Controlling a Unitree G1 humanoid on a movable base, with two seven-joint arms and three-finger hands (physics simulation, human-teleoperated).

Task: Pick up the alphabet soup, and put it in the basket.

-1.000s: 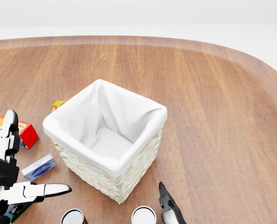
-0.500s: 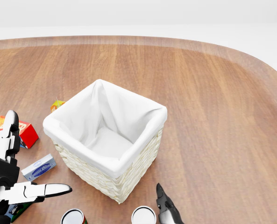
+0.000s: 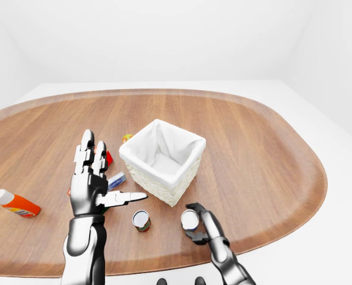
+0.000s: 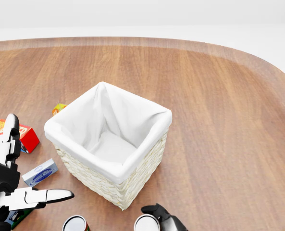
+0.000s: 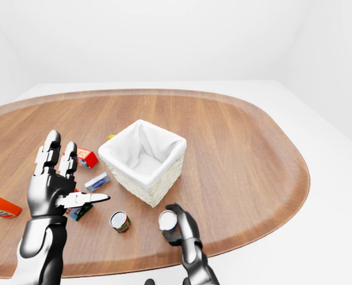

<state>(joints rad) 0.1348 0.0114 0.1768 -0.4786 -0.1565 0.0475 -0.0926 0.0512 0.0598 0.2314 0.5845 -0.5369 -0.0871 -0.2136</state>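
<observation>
The alphabet soup can [image 3: 189, 219] stands on the wooden table near the bottom of the left-eye view, just below the basket. Only its pale lid shows well. My right hand [image 3: 195, 223] has its dark fingers [image 5: 180, 215] curled round the can from the right. The can still seems to rest on the table. The wicker basket [image 3: 158, 187] with a white cloth liner stands open and empty at the table's middle. My left hand [image 3: 104, 177] is held up, open and empty, left of the basket.
A second can [image 3: 141, 220] with a red and green label stands left of the soup. A red box [image 5: 86, 157], a blue-white box [image 5: 97, 181], a dark green box [image 5: 81, 211] and an orange bottle [image 3: 14, 203] lie at the left. The table edge runs close below the cans.
My right hand's fingers have moved left and curled round the soup can, where before they stood upright beside it. The left hand and the basket have not moved.
</observation>
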